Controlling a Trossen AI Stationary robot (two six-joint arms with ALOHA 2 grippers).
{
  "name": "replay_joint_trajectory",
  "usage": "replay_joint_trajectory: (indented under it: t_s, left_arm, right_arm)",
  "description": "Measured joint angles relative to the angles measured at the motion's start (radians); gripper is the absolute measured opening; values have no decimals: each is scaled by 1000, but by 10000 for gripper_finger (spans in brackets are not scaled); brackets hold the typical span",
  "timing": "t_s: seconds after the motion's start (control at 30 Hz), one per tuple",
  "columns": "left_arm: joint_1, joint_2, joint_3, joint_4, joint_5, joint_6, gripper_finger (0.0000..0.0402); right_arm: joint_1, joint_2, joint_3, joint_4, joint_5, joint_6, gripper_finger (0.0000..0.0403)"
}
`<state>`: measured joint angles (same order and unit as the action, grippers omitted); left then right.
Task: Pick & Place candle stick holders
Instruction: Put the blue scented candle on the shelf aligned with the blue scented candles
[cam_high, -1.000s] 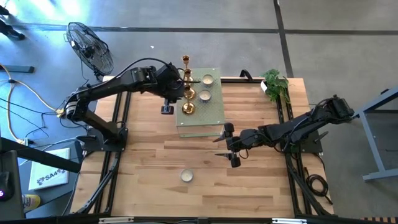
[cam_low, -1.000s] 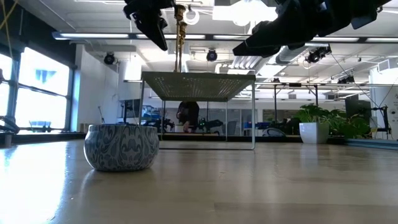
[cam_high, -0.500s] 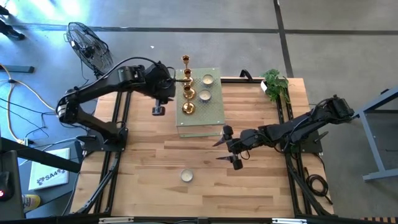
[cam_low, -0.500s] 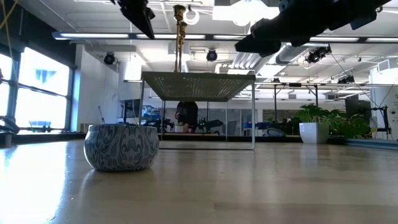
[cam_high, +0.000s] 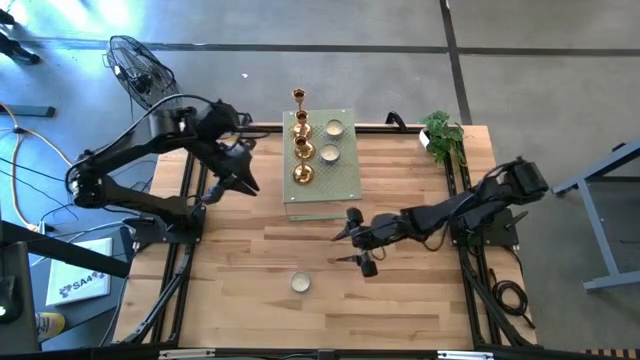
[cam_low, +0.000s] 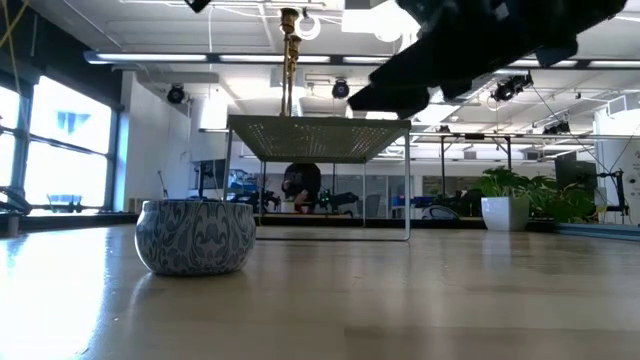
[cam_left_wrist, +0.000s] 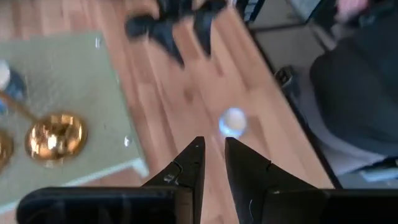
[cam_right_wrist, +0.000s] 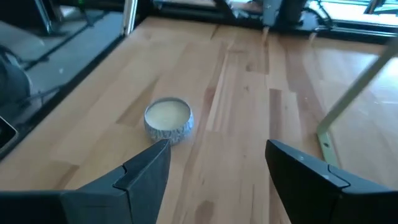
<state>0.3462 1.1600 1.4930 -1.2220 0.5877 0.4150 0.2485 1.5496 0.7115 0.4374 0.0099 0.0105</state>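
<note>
Overhead, three gold candle stick holders (cam_high: 301, 140) are seen standing in a row on the pale green perforated slab (cam_high: 345, 180) at the far side of the wooden bench (cam_high: 400, 300), with two cream-white cups (cam_high: 331, 140) set just beside them on the same slab. A third cup (cam_high: 299, 283) (patterned grey on its side in the low view) is left alone on the bare bench boards, well apart from the slab and nearer the front edge. The left end effector (cam_high: 243, 183) is held above the bench just beside the slab's left edge, its fingers (cam_left_wrist: 189, 171) nearly together with only a narrow gap and nothing gripped between them. The right end effector (cam_high: 350, 245) is held out over the middle of the bench, between the slab and the lone cup, its fingers (cam_right_wrist: 146, 168) spread apart and empty, the cup lying ahead of them. A potted plant (cam_high: 443, 133) is seen at the bench's far right corner, and a fan (cam_high: 145, 75) on the floor beyond the left arm.
</note>
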Motion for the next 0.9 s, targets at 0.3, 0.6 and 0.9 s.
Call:
replay_joint_trajectory:
  t_s: [0.3,0.6,0.9]
  left_arm:
    - [0,-155,-167,197,53,-64,60]
    - [0,-268,-414,384,91,-133,60]
    - [0,-365,-567,509,121,-144,60]
  right_arm:
    - [1,150,340,-460,-21,-16,259]
    - [1,301,725,-870,-29,-13,259]
    - [10,513,1071,-1128,-120,-15,259]
